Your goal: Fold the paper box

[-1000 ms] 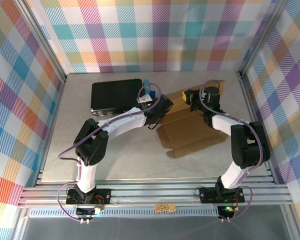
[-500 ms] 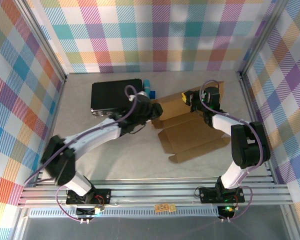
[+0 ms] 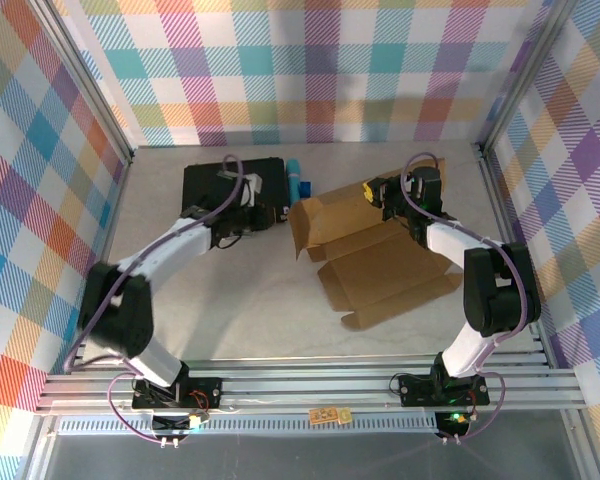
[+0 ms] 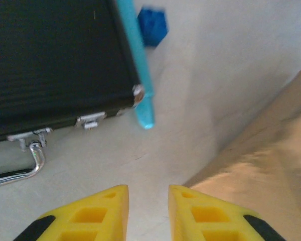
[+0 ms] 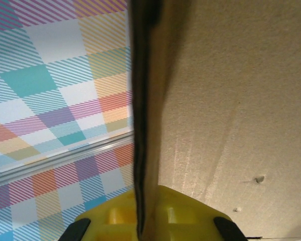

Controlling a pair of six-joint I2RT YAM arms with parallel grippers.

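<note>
- Right of centre in the top external view, the paper box [image 3: 385, 268] lies unfolded on the table [image 3: 230, 290]. 1 long flap stands up along its upper-left side.
- My right gripper [image 3: 372, 196] is at the upper edge of that flap, near the frame's upper right, and is clamped on the cardboard.
- In the right wrist view, the paper box [image 5: 231, 100] runs edge-on from the top of the frame down into my right gripper [image 5: 148, 217]. The plaid wall [image 5: 55, 90] is at left.
- My left gripper [image 3: 264, 209] hovers by the right end of the black case [image 3: 215, 185], left of the raised flap and apart from it.
- In the left wrist view, my left gripper [image 4: 148, 192] has its jaws slightly parted around bare table, holding nothing.
- The paper box [image 4: 261, 165] sits lower right, just beside 1 finger. I cannot tell whether they touch.
- A light blue stick [image 4: 140, 85] lies along the edge of the black case [image 4: 55, 55].
</note>
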